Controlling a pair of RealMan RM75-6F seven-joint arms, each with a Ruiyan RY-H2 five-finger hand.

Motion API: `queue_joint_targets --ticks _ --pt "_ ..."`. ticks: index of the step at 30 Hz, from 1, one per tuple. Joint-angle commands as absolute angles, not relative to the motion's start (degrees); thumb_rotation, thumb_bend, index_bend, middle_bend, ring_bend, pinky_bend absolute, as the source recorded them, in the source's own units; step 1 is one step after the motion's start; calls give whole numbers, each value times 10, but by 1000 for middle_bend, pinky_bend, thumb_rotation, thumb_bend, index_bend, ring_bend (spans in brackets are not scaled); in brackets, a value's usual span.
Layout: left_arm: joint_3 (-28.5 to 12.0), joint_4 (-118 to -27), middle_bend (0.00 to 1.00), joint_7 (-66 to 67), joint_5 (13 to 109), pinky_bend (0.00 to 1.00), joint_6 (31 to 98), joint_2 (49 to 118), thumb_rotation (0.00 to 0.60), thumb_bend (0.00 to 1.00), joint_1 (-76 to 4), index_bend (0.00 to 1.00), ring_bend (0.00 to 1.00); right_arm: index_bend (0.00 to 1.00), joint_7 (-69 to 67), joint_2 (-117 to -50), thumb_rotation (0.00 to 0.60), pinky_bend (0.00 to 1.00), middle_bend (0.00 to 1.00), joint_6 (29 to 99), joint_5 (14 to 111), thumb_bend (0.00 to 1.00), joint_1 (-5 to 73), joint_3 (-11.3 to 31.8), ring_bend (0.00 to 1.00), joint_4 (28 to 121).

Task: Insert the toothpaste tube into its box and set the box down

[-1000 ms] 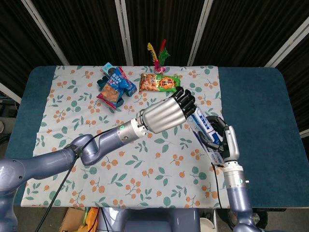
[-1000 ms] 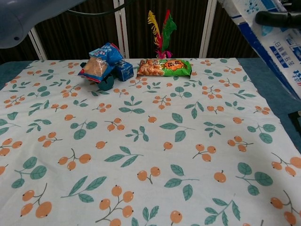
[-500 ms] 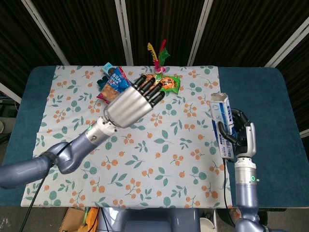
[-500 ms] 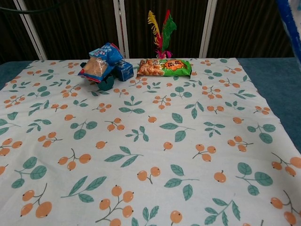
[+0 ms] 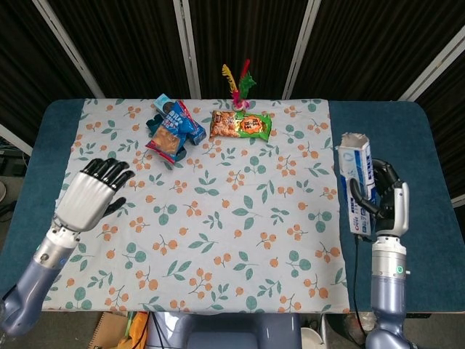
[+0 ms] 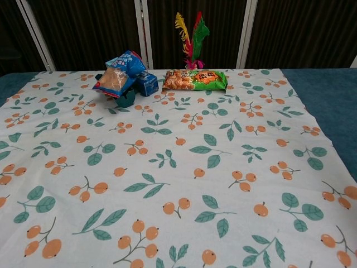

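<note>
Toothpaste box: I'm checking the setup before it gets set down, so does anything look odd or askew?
The toothpaste box is held in the right hand over the bare blue table, off the cloth. Its far end looks open. Snack packs lie piled askew.

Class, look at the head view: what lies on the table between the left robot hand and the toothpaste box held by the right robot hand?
Only the floral cloth; nothing else lies between the left robot hand and the toothpaste box.
</note>
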State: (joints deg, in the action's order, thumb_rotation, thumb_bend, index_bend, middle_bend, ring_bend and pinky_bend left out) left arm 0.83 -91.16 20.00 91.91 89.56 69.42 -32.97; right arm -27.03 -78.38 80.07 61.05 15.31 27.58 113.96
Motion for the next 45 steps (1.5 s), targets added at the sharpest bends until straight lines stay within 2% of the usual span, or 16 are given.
queue_joint_targets --ticks 1,8,21,24,27,29,32,35,37,45 --pt "40 -882 313 164 919 387 925 712 600 73 -277 356 318 502 -216 -780 600 457 562 777 646 364 150 215 452 1094" --pt "61 -844 311 119 923 387 953 733 600 72 -219 353 318 502 -113 -806 600 457 561 744 670 364 162 138 453 1036" --pt "68 -797 306 74 934 367 953 743 600 72 -176 337 317 498 69 -887 600 457 562 724 649 363 192 87 452 974" --pt "65 -793 297 66 930 366 943 746 600 72 -173 334 311 443 117 -908 600 438 561 716 646 364 202 75 423 960" --pt "62 -790 287 66 935 355 940 748 600 72 -170 333 302 292 145 -922 600 345 497 707 639 364 209 69 317 956" --pt "61 -790 282 66 938 350 939 748 600 72 -169 331 298 135 159 -926 600 260 390 699 634 363 214 68 212 960" --pt "57 -791 280 65 938 343 934 749 600 72 -166 326 297 10 179 -927 600 173 262 686 626 363 222 66 97 973" --pt "54 -792 277 64 936 340 929 748 600 72 -164 320 293 0 196 -923 600 95 136 677 618 363 229 67 12 990" --pt "51 -795 272 64 935 333 926 746 600 72 -162 315 287 0 206 -914 600 67 86 671 607 364 232 68 0 1006" --pt "45 -818 244 70 923 289 908 733 600 69 -154 281 248 0 227 -833 600 61 76 684 599 363 221 64 0 1077"
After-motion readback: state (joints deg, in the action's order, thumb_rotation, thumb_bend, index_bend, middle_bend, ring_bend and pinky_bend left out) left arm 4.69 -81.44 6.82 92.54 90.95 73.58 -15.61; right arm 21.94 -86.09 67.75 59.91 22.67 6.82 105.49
